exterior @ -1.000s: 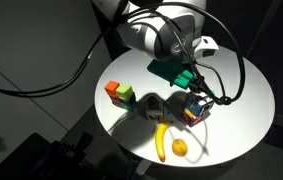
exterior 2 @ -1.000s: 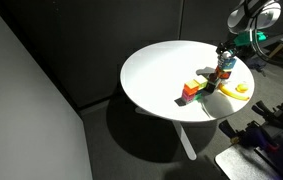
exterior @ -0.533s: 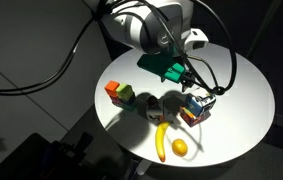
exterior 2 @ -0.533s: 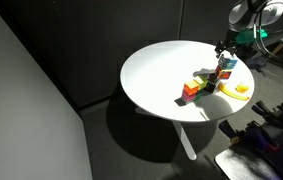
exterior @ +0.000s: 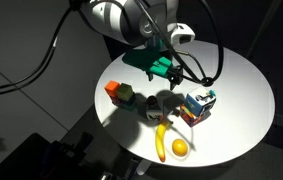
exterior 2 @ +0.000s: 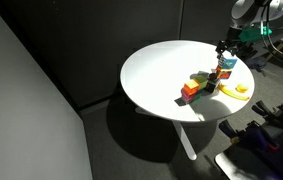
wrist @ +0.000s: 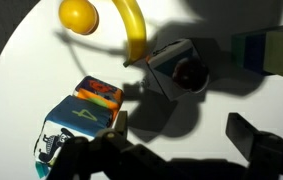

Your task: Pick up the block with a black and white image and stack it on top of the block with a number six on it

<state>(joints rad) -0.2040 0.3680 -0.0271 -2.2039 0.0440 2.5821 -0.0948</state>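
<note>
The block with a black and white image has a white pictured face and blue-teal sides. It rests, tilted, on the red-orange block with a number six; the six itself does not show. In the wrist view the teal block is at the lower left with an orange face beside it. The stack also shows in an exterior view. My gripper is open and empty above the table, up and to the left of the stack. Its fingers hold nothing.
Plain orange and green blocks stand at the left of the round white table. A dark cup-like object, a banana and an orange fruit lie near the front.
My gripper was down at the block stack; it has let go, risen and moved left away from it. The image block stays on the red-orange block.
</note>
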